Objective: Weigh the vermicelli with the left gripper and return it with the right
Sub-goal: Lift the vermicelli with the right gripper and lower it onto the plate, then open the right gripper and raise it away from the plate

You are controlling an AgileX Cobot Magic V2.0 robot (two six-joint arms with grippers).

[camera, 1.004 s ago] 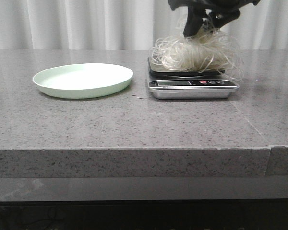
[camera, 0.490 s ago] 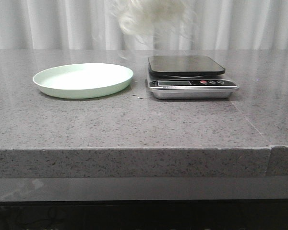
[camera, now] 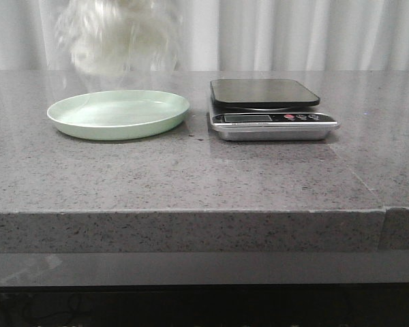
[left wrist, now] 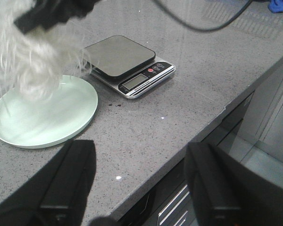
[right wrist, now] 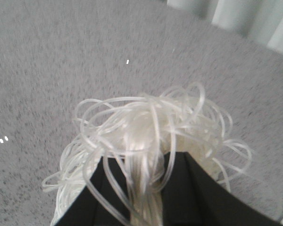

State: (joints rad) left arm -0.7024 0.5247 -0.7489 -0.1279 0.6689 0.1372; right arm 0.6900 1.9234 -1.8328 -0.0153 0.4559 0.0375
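Note:
The vermicelli [camera: 116,37], a fluffy tangle of white strands, hangs blurred in the air above the pale green plate [camera: 118,114]. In the left wrist view it [left wrist: 35,61] dangles over the plate [left wrist: 42,113] from my right gripper [left wrist: 54,12]. In the right wrist view my right gripper [right wrist: 146,165] is shut on the vermicelli [right wrist: 141,132], strands pinched between its black fingers. My left gripper [left wrist: 140,174] is open and empty, high above the table. The scale [camera: 269,109] stands bare to the right of the plate.
The grey stone table [camera: 191,177] has its front edge well below the left gripper. White curtains [camera: 313,34] hang behind. The scale also shows in the left wrist view [left wrist: 127,63], beside the plate.
The vermicelli was lifted off the scale by the right gripper and carried left; it now hangs above the plate. The scale platform is bare.

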